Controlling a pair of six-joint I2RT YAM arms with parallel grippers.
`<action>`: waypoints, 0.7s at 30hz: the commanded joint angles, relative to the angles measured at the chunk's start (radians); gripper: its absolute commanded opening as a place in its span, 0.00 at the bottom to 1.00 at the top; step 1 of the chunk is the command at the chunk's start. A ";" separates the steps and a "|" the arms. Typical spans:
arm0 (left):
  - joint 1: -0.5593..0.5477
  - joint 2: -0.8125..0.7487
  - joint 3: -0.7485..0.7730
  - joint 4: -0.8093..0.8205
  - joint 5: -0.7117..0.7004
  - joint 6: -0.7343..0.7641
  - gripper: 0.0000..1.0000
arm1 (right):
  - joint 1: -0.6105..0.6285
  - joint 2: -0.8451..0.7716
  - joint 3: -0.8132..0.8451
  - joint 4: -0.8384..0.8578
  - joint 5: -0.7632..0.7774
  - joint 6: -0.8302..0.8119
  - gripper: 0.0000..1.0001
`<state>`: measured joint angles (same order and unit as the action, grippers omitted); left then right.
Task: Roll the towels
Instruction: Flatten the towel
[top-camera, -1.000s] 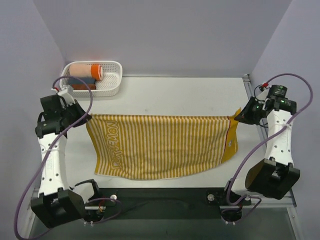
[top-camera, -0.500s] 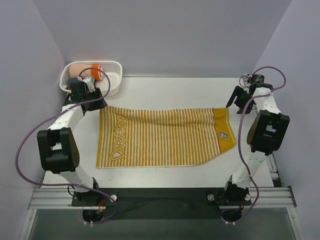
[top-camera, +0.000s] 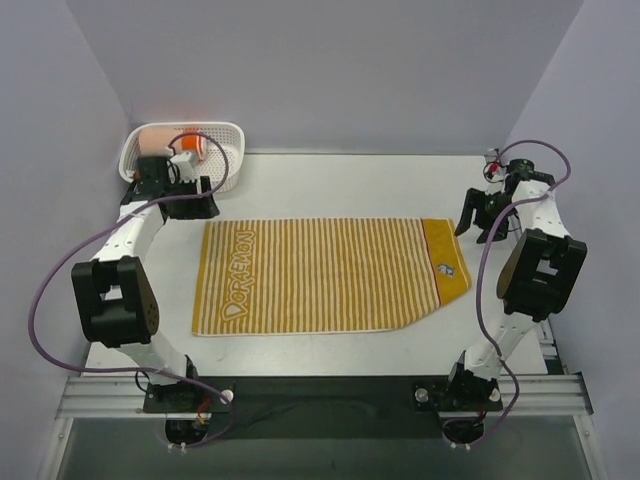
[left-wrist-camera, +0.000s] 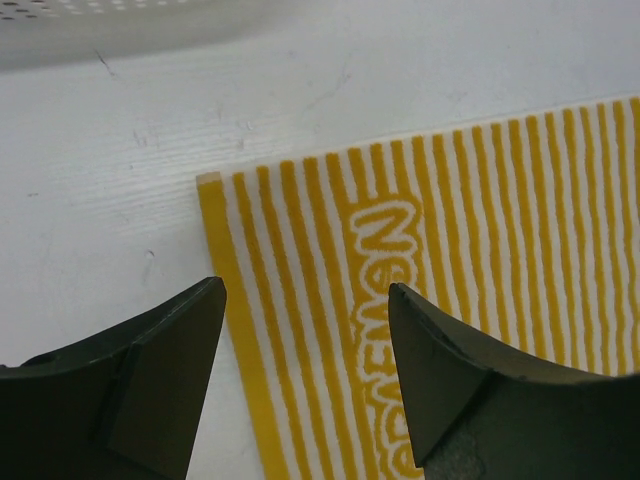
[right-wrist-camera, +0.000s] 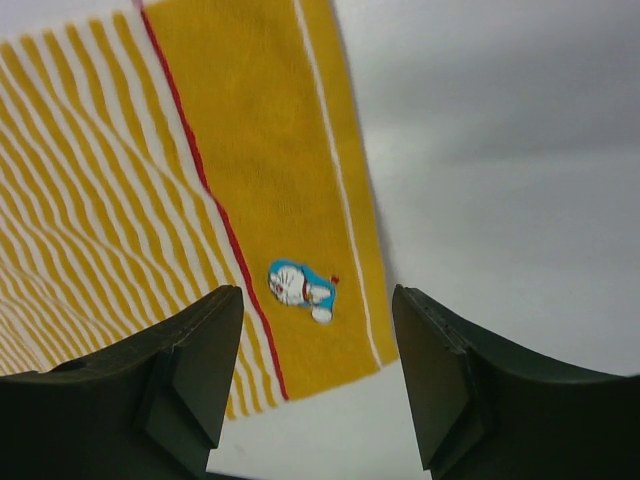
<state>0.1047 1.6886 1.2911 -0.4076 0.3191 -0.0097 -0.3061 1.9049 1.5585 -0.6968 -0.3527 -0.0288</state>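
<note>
Basket (top-camera: 228, 172) contents, far left, partly hidden by the arm (top-camera: 140, 228). Spread and empty, the left gripper (left-wrist-camera: 305, 290) and right gripper (right-wrist-camera: 318, 295) hang above the towel's (top-camera: 320, 275) far corners.

L arm (top-camera: 115, 300) rose from its base at the near-left corner, elbow block folded low, forearm running rearward to the far-left. Wrist was turned inward. L claw (top-camera: 192, 205) (left-wrist-camera: 305, 295) pointed down at the bench, jaws spread wide.

R arm (top-camera: 538, 272) was posed approx. in mirror: base at near-right, elbow block at mid-height, forearm reaching rearward, wrist bent inward. R claw (top-camera: 478, 225) (right-wrist-camera: 318, 300) pointed down and toward centre, jaws spread wide.

The claws sat well apart, at opp. sides.
</note>
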 joint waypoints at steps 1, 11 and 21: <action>-0.019 -0.079 -0.030 -0.172 0.110 0.178 0.76 | -0.004 -0.058 -0.095 -0.186 -0.037 -0.134 0.60; -0.376 -0.224 -0.145 -0.312 0.104 0.467 0.80 | -0.171 -0.122 -0.201 -0.398 -0.089 -0.424 0.65; -0.398 -0.171 -0.130 -0.290 0.084 0.395 0.79 | -0.182 0.017 -0.278 -0.400 -0.216 -0.254 0.57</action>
<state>-0.2966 1.5211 1.1503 -0.7059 0.4164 0.3965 -0.4950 1.8782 1.3102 -1.0363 -0.4995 -0.3508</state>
